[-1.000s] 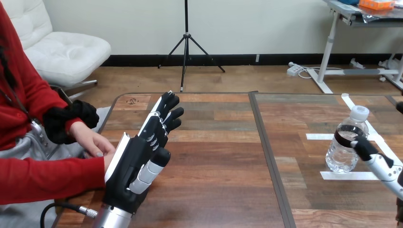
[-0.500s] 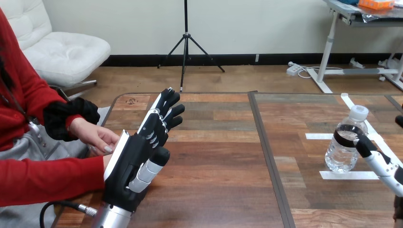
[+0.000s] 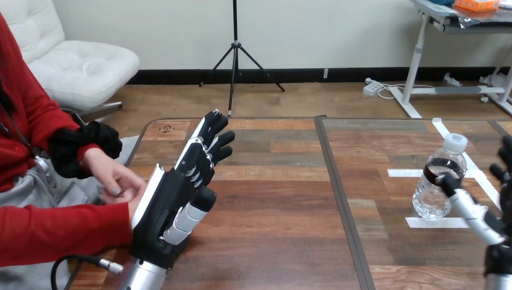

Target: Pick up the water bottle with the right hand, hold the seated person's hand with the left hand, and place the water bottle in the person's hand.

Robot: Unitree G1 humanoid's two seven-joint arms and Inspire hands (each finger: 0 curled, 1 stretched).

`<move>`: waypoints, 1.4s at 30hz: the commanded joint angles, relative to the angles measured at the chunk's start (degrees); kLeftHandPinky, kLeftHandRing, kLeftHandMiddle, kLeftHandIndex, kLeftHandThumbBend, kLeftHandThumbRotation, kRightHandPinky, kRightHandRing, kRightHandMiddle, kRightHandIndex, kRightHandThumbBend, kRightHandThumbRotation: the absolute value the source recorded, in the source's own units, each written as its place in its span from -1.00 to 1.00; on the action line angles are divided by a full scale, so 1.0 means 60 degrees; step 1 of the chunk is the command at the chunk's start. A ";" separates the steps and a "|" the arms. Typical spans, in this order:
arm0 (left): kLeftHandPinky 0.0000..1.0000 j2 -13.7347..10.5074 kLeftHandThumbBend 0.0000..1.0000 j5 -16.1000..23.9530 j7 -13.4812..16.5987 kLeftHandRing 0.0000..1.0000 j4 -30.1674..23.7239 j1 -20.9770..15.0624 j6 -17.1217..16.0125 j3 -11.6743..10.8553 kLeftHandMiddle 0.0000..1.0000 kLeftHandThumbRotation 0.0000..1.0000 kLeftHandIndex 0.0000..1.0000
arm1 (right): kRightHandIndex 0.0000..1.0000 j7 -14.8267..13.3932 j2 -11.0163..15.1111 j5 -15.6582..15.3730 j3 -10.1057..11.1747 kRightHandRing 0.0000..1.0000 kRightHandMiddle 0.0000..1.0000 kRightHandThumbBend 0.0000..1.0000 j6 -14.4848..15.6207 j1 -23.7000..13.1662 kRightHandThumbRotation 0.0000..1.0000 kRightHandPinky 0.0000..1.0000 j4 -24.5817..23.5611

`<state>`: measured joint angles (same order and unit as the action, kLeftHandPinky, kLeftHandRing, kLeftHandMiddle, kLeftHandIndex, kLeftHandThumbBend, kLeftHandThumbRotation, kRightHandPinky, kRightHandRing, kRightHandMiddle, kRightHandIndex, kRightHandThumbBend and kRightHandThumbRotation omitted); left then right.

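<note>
Toward right side of bench (image 3: 284, 211), water bottle (image 3: 436, 181) stands upright w/ right robot hand (image 3: 478, 212) spread open beside it, thumb by its side, prob. lining up a grasp, while left robot hand (image 3: 172, 199), fingers straight, stands edge-up by person's hands (image 3: 115, 181), not clasping.

Looking at a wooden table (image 3: 272, 241) lying under the left hand (image 3: 166, 205), a dark seam (image 3: 338, 193) running between both hands, white tape strips (image 3: 422, 223) lying beside the right hand (image 3: 477, 214).
</note>
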<state>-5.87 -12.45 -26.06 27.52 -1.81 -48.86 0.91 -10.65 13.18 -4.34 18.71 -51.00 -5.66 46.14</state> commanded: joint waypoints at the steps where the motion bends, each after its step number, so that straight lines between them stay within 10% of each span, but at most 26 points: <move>1: 0.82 -0.0059 1.00 -0.0165 -0.0085 0.87 -0.0610 -0.0166 0.0113 -0.0025 0.94 0.73 0.97 | 0.98 -0.0161 0.0372 -0.0261 -0.0238 0.89 0.88 1.00 -0.0017 -0.1013 -0.04 0.80 0.0569; 24: 0.82 -0.0021 1.00 -0.0216 -0.0124 0.87 -0.0961 0.0059 0.0255 -0.0052 0.94 0.70 0.98 | 0.97 -0.0549 0.0665 -0.0458 -0.0709 0.86 0.86 1.00 0.0321 -0.1897 0.01 0.76 0.2299; 42: 0.81 -0.0056 1.00 -0.0281 -0.0142 0.87 -0.1085 0.0137 0.0296 -0.0083 0.94 0.71 0.99 | 0.99 0.0140 0.0723 0.0135 -0.0705 0.89 0.90 1.00 0.1195 -0.2459 0.03 0.79 0.2980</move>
<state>-5.92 -13.11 -26.84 24.65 0.29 -47.11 0.98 -10.81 16.30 -4.31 14.80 -44.98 -15.19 63.23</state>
